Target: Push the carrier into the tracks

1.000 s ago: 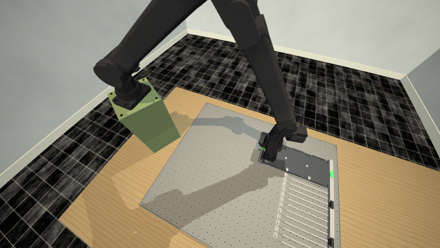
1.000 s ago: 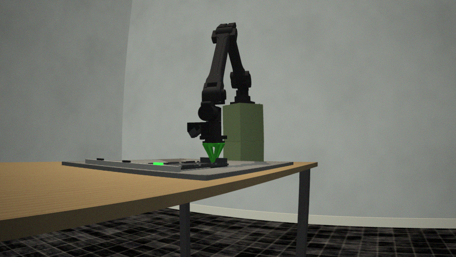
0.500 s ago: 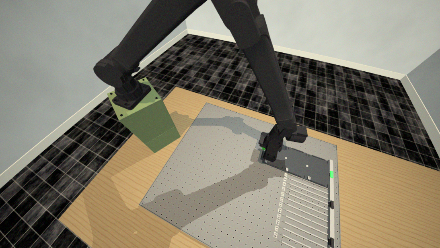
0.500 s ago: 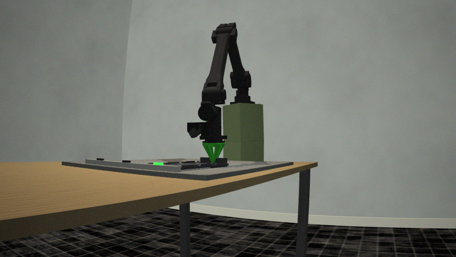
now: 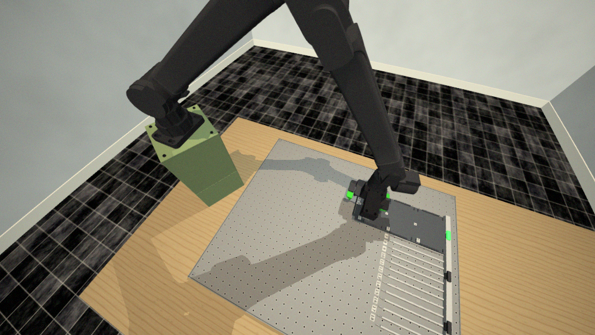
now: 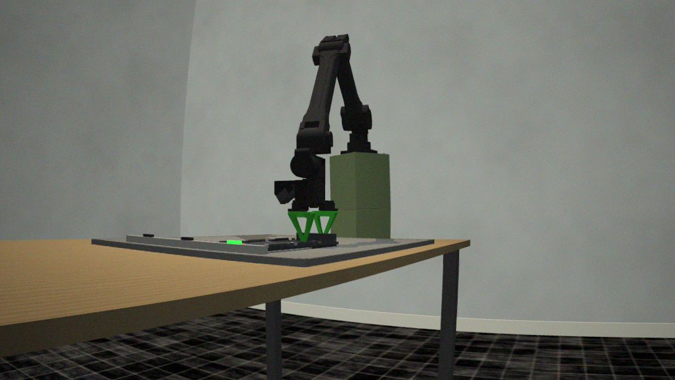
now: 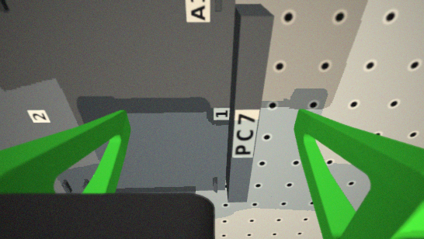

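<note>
one lamp [image 5: 448, 235] glows green; gripper [image 7: 211, 155] spread wide, holding nothing. carrier [image 5: 416, 224] looks stiff, flat, likely sliding easily; its handle [image 7: 248, 105] suits gripping.

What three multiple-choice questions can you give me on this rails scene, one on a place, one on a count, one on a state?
1. Where does carrier PC7 lie?
A. in the tracks by the lit lamp
B. on the floor
C. on the pedestal

2. How many lamps glow green?
A. none
B. one
C. three

3. How does the gripper stand?
A. shut on the handle
B. open astride the handle
C. out of view

Answers:
1 A, the carrier reaches the stop bar.
2 B, only the lit lamp glows.
3 B, the fingers stand clear of the handle.
</note>
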{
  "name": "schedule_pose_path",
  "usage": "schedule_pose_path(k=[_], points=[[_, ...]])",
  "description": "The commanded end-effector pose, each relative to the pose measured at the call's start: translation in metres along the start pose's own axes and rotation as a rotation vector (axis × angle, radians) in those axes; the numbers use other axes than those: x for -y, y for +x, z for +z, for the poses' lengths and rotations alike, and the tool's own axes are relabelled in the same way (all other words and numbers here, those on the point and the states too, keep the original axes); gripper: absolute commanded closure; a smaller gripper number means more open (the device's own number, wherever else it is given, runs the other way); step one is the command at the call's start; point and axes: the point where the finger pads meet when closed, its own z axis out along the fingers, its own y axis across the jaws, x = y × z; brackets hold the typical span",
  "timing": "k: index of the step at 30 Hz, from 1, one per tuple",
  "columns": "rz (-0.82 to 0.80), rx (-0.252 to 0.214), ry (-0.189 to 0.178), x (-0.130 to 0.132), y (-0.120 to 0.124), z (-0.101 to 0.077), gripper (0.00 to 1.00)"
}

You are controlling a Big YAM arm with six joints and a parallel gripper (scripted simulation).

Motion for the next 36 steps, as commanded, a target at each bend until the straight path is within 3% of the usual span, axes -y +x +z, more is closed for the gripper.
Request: schedule_pose_path(k=[1, 4, 8, 24, 25, 33, 34, 36], points=[[0.008, -0.011, -0.074, -0.038, -0.006, -0.007, 0.0], [0.009, -0.017, -0.103, -0.049, -0.005, -0.026, 0.0], [0.007, -0.012, -0.067, -0.032, 0.0, -0.017, 0.0], [0.007, -0.012, -0.067, -0.032, 0.0, -0.017, 0.0], [0.002, -0.01, -0.071, -0.03, -0.005, -0.029, 0.0], [-0.001, -0.008, -0.06, -0.021, 0.0, -0.044, 0.0], [0.0, -0.018, -0.1, -0.042, 0.005, -0.058, 0.0], [-0.001, -0.009, -0.06, -0.018, 0.002, -0.052, 0.0]])
